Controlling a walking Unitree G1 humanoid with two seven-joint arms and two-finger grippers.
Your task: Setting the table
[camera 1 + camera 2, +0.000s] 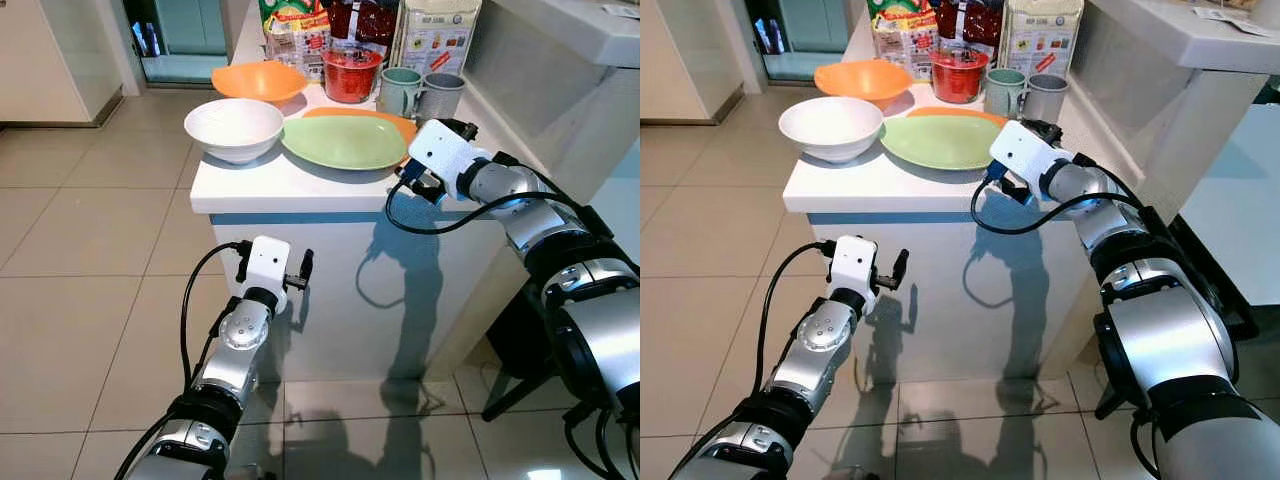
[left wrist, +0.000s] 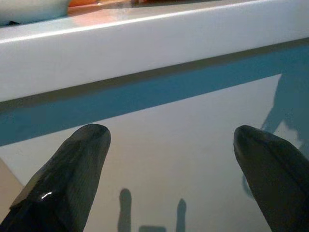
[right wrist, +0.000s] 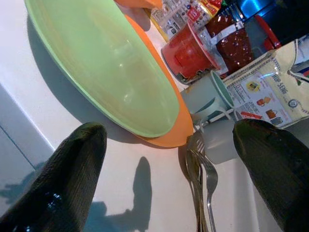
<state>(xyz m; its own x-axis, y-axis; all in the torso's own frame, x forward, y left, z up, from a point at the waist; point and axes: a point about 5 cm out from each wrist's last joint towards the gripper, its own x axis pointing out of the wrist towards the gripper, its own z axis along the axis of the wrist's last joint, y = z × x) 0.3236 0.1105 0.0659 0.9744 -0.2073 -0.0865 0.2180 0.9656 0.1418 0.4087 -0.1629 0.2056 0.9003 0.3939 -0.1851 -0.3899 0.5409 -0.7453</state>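
Observation:
A green plate (image 1: 345, 141) lies on an orange plate (image 1: 403, 123) on the white counter (image 1: 260, 185). A white bowl (image 1: 234, 128) and an orange bowl (image 1: 260, 80) sit to its left. Behind it are a green mug (image 1: 401, 90) and a grey mug (image 1: 441, 95). Forks (image 3: 203, 179) lie on the counter beside the plates. My right gripper (image 1: 440, 155) hovers open over the counter's right front, beside the green plate, its fingers (image 3: 72, 169) on either side of the forks. My left gripper (image 1: 276, 270) is open below the counter edge, facing the side panel (image 2: 169, 169).
A red container (image 1: 351, 74) and food packets (image 1: 436, 35) stand at the back of the counter. A grey ledge (image 1: 560, 40) rises on the right. Tiled floor (image 1: 90, 250) spreads to the left, with a doorway (image 1: 180, 40) beyond.

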